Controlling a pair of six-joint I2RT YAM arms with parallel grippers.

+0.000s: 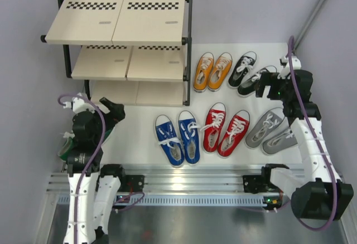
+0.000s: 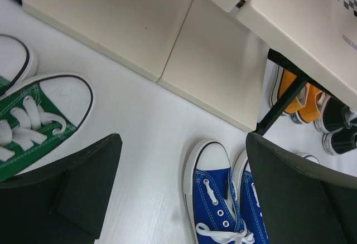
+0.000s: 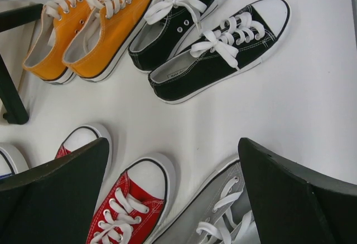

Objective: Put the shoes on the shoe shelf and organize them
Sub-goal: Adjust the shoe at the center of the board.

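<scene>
1. Locate shoe shelf [image 1: 89, 27] at far left of white table [image 1: 139, 149]. Find no shoe on any visible part of its three boards. Judge task as not begun; count six pairs left to place.
2. Note near row on table, left to right: blue pair [image 1: 177, 138], red pair [image 1: 226, 131], grey pair [image 1: 272, 130]. Note far row just beside shelf's right post: orange pair [image 1: 212, 71], then black pair [image 1: 250, 72].
3. Find green pair [image 2: 33, 127] near left arm's base, mostly hidden under that arm in top view. From left wrist, expect one green shoe plus toe cap of its mate.
4. Check left gripper [image 2: 184, 166]: spread wide, holding nothing, touching nothing. Hovers above table between green pair and blue pair, in front of lowest board.
5. Check right gripper [image 3: 173, 166]: spread wide, empty, touching nothing. Hangs above bare gap between black pair on far side and red and grey pairs on near side.
</scene>
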